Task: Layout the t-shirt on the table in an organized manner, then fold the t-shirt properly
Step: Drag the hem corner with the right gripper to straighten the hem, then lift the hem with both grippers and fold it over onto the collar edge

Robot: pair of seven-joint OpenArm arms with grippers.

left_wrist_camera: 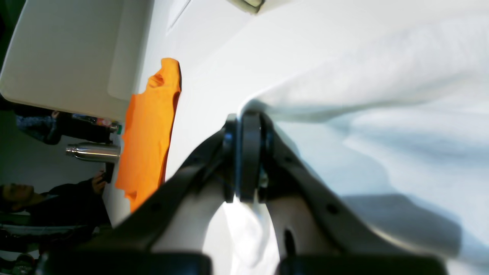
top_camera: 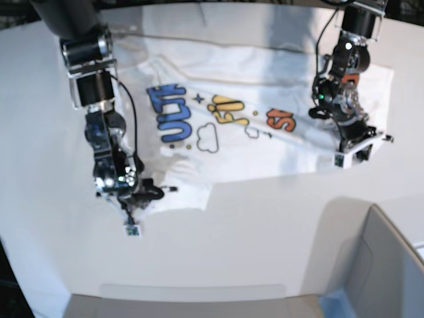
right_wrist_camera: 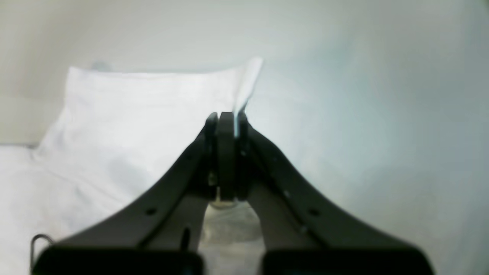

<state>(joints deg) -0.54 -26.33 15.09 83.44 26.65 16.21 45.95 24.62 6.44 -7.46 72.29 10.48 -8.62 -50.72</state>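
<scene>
The white t-shirt (top_camera: 265, 156) lies spread on the white table (top_camera: 252, 225) with its print up: blue "ULTRA", yellow "FINE", orange "SMOL". My right gripper (top_camera: 140, 200), at the left of the base view, is shut on the shirt's near-left corner by a sleeve. In the right wrist view the closed gripper (right_wrist_camera: 228, 116) pinches a raised white fabric edge (right_wrist_camera: 244, 84). My left gripper (top_camera: 351, 138) is at the shirt's right end. In the left wrist view this gripper (left_wrist_camera: 248, 118) is shut on a lifted fold of the shirt (left_wrist_camera: 363, 76).
A grey box (top_camera: 391, 265) stands at the table's near-right corner and also shows in the left wrist view (left_wrist_camera: 68, 53). An orange cloth (left_wrist_camera: 149, 133) hangs at the table's edge. Beyond it are a steel bottle (left_wrist_camera: 93, 152) and a seated person (left_wrist_camera: 57, 202).
</scene>
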